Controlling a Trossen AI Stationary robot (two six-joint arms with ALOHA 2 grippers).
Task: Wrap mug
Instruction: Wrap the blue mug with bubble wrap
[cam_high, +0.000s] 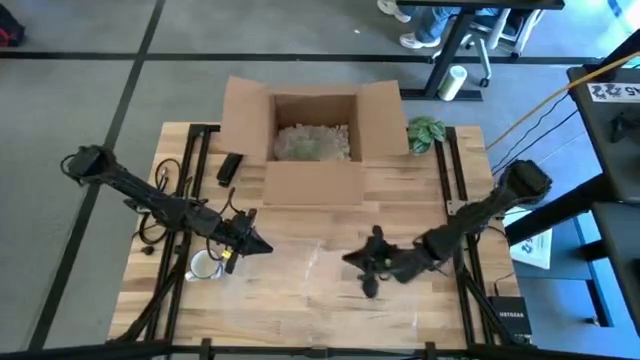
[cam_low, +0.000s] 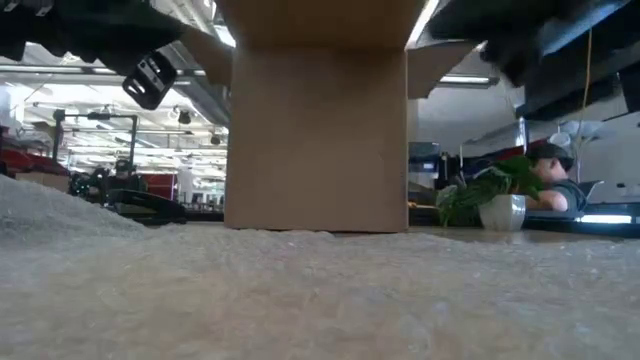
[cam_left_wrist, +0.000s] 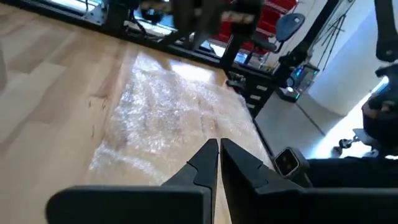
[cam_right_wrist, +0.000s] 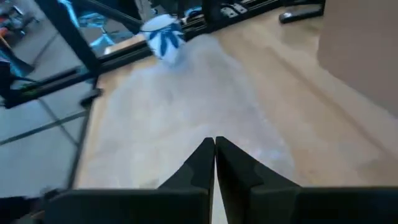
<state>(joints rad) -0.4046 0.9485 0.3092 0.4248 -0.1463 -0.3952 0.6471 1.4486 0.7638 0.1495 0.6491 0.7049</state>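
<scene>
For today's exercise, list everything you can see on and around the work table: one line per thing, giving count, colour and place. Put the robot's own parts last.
Mug: one, white with blue pattern, table's left side, beside the left gripper.
Bubble wrap: one clear sheet, flat on the table's middle front.
Cardboard box: one, brown, flaps open, back centre, with pale filling inside.
Potted plant: one, green leaves, right of the box.
Black remote-like object: one, left of the box.
Table: one, light wood.
Left gripper: one, dark, jaws shut, above the wrap's left edge.
Right gripper: one, dark, jaws shut, above the wrap's right part.
</scene>
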